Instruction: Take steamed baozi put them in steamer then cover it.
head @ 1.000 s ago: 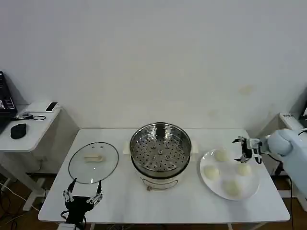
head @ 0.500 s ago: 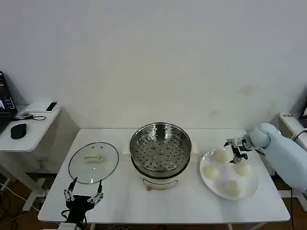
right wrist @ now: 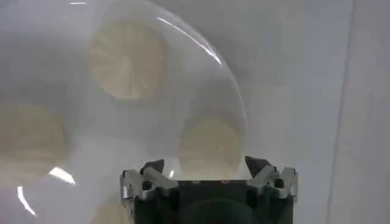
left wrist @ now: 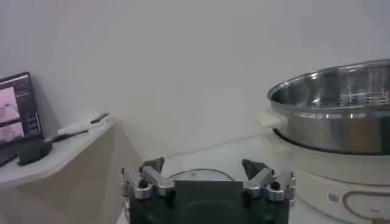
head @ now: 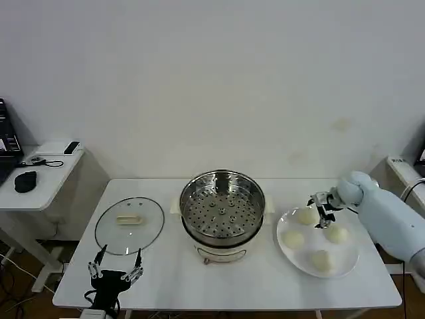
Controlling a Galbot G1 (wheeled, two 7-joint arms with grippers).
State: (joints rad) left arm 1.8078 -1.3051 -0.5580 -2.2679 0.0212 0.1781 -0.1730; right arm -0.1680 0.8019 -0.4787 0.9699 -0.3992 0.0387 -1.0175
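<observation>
Right gripper (head: 321, 212) held above white plate (head: 295, 256), fingers spread apart, just over far baozi (head: 306, 215); four baozi seen on plate. Steamer (head: 222, 211) uncovered at table centre, cover (head: 129, 225) laid left. Left gripper (head: 116, 268) parked at near edge, fingers apart

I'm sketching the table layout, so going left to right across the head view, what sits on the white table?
Round clear glass cover with cream bar handle → round shiny steel steamer with perforated tray → flat white plate holding four cream-white steamed baozi, with the right gripper open above them. The left gripper is open at the table's near-left edge.
</observation>
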